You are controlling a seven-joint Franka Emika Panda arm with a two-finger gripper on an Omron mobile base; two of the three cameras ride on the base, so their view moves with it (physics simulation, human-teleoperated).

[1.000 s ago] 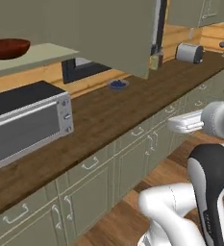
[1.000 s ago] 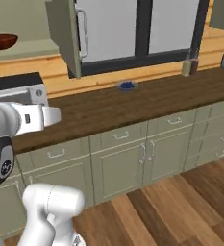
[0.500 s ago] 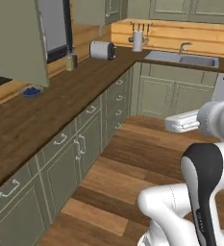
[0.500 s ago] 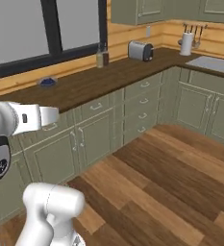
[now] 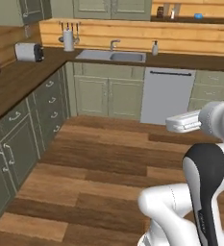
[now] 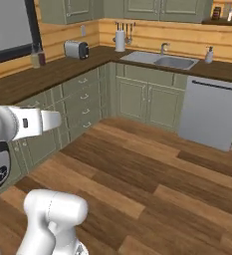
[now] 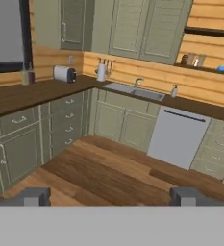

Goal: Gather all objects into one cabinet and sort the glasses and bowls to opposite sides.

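Observation:
My gripper (image 7: 111,197) is open, its two dark fingertips (image 7: 31,196) far apart with nothing between them. It hangs in the air over the wooden floor and faces the sink corner. Grey-green wall cabinets (image 7: 128,29) line the top of the hand view, doors shut. I cannot tell which of them is the task's cabinet. A tiny bright blue thing (image 7: 221,68) sits on the high wooden shelf (image 5: 197,16), too small to name. The glasses and bowls are out of view.
An L-shaped dark wood counter (image 5: 17,77) carries a toaster (image 5: 28,51), a utensil holder (image 5: 68,42) and a sink (image 5: 111,55). A white dishwasher (image 5: 167,96) stands under it. Low cabinets (image 6: 82,99) run along the left. The wooden floor (image 6: 152,174) lies open ahead.
The whole picture has swung right as the base turned: the microwave, the red-brown bowl and the window counter left the view, and the sink corner came in. The gripper stayed open.

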